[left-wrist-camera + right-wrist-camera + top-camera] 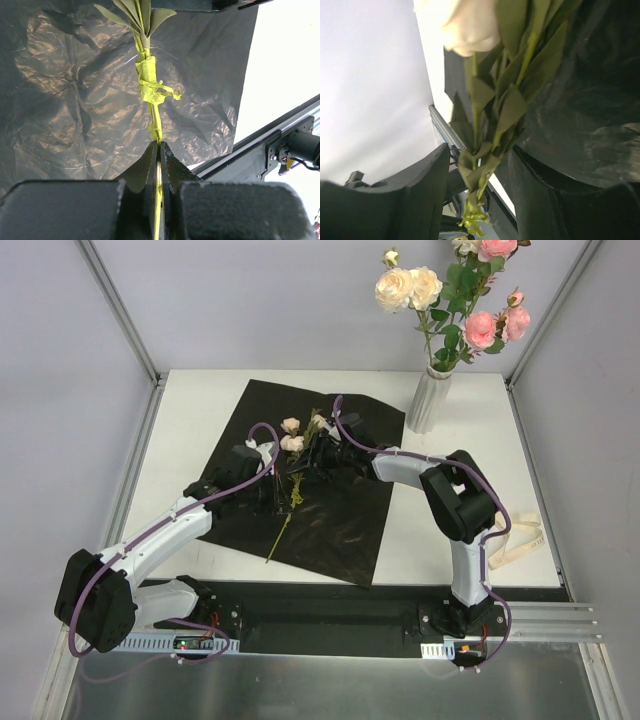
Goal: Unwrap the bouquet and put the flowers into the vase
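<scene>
Nothing readable is showing in any of the three views: no lettering, label, brand mark, number or sign is appearing on any surface.

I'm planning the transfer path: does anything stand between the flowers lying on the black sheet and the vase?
No loose thing does. Only the right arm's forearm lies across the sheet between the flowers and the vase, and roses already in the vase take up part of its mouth.
</scene>
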`<control>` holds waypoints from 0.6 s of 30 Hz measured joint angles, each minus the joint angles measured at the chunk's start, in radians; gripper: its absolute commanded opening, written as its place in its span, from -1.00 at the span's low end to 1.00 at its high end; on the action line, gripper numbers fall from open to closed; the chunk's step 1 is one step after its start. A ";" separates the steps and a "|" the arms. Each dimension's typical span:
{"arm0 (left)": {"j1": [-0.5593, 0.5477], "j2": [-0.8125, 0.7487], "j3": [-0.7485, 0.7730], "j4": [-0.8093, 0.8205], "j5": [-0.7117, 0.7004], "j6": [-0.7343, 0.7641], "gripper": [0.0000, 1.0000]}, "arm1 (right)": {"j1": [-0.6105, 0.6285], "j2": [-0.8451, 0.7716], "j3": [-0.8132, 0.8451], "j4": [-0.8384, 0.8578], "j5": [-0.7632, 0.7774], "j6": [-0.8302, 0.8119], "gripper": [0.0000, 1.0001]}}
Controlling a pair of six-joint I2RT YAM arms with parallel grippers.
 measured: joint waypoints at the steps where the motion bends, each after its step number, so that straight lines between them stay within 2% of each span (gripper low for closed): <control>1: 0.000 0.000 0.000 0.001 0.002 0.000 -1.00 | -0.001 0.000 -0.001 -0.011 0.008 -0.013 0.02; 4: 0.000 0.000 0.000 0.002 0.008 -0.003 -1.00 | -0.003 0.000 -0.003 -0.066 0.037 -0.058 -0.09; 10: 0.000 0.000 0.000 0.003 0.028 -0.011 -1.00 | -0.004 0.000 -0.003 -0.112 0.055 -0.105 -0.47; 14: 0.000 0.000 -0.003 0.005 0.036 -0.019 -1.00 | -0.004 0.000 0.011 -0.127 0.050 -0.117 -0.95; 18: 0.000 -0.016 -0.031 0.027 0.040 -0.021 -1.00 | 0.000 -0.005 0.047 -0.125 0.026 -0.138 -0.99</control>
